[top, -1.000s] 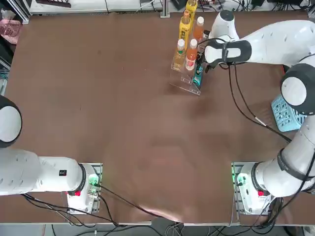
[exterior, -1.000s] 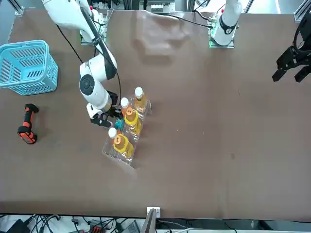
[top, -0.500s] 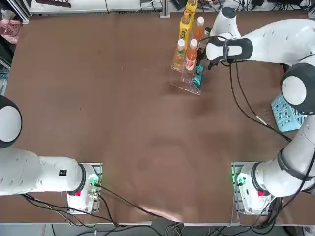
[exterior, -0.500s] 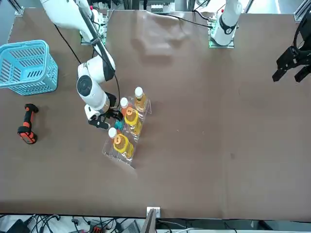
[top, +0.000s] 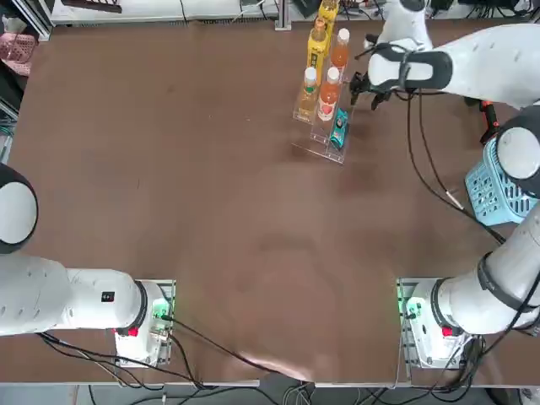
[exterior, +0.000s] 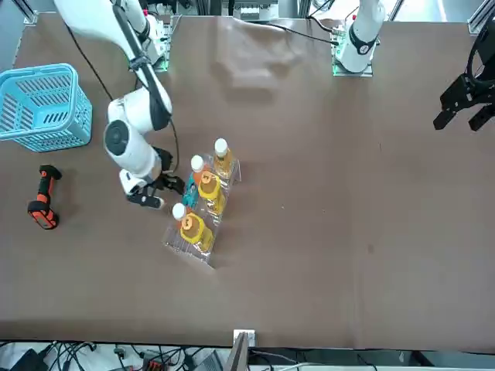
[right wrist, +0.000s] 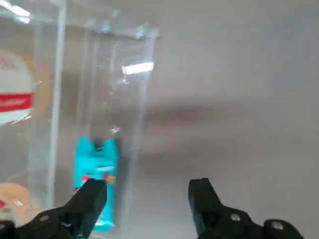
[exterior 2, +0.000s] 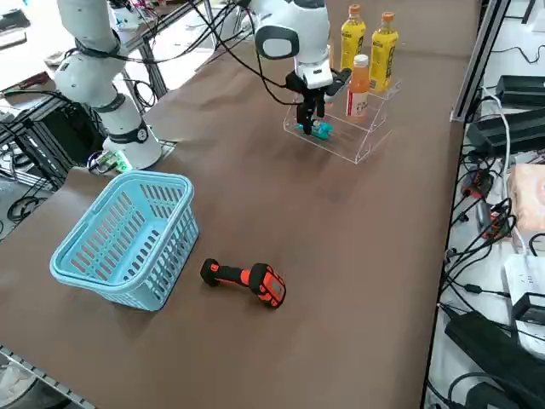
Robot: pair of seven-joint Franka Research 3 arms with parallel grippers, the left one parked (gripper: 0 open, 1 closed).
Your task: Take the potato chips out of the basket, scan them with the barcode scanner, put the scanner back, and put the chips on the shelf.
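The potato chips [top: 339,128], a small teal packet, lie on the lowest step of the clear acrylic shelf [top: 314,143], also seen as the chips [exterior 2: 320,129] and chips [right wrist: 97,174]. My right gripper [top: 364,90] hovers just beside the shelf, open and empty, a short way off the packet; the gripper [right wrist: 144,196] shows both fingers spread with only table between them. The blue lattice basket [exterior 2: 128,234] stands empty near my right arm's side. On the table beside the basket lies the black and orange barcode scanner [exterior 2: 247,279].
Orange and yellow drink bottles [top: 325,59] stand on the shelf's upper steps, close to my gripper. Cables [exterior 2: 494,239] crowd the far edge past the table. Bare brown tabletop [top: 211,211] spreads out toward my bases.
My right gripper has opened off the chips, leaving them on the shelf's lowest step, and has drawn back away from the shelf.
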